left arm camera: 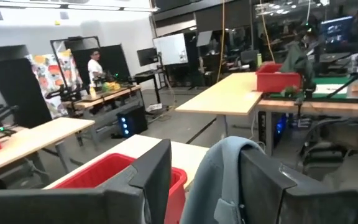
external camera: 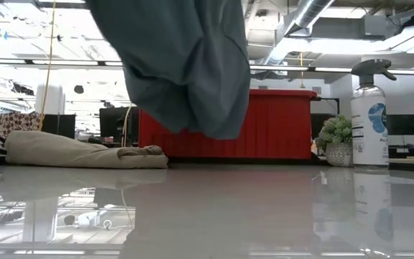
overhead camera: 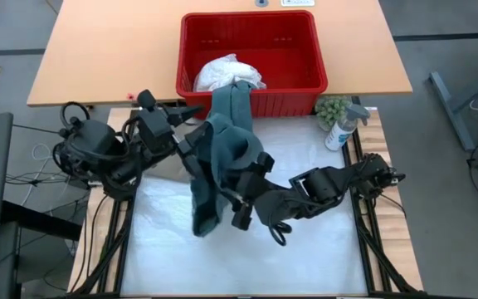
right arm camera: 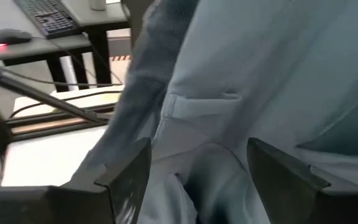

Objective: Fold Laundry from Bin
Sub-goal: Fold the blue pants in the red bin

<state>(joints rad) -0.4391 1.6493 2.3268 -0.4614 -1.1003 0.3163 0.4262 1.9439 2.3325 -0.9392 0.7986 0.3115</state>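
The dark teal-green garment (overhead camera: 222, 141) trails from the red bin's near rim (overhead camera: 247, 98) over both grippers and hangs clear of the table (external camera: 185, 65). My left gripper (left arm camera: 207, 186) is open, level beside the bin, with a fold of this garment between its fingers. My right gripper (right arm camera: 197, 180) is open too and faces the hanging cloth near the table's middle (overhead camera: 243, 195). A white garment (overhead camera: 226, 73) lies inside the bin (overhead camera: 305, 50). A beige garment (external camera: 77, 151) lies flat on the table at the left. My left gripper has a rounded fold of the teal garment (left arm camera: 229, 168) lying between its spread fingers, against one finger (left arm camera: 260, 186); a gap shows at the other finger. The fingers point level toward the bin. My right gripper has the garment's cloth (right arm camera: 210, 162) sagging between its wide-spread fingers; whether the fingers touch it, I cannot tell.
A spray bottle (overhead camera: 343, 129) and a small potted plant (overhead camera: 332, 108) stand at the table's far right, beside the bin. The white table sheet (overhead camera: 322, 249) lies bare at the near side. A person stands far off in the room in the left wrist view.
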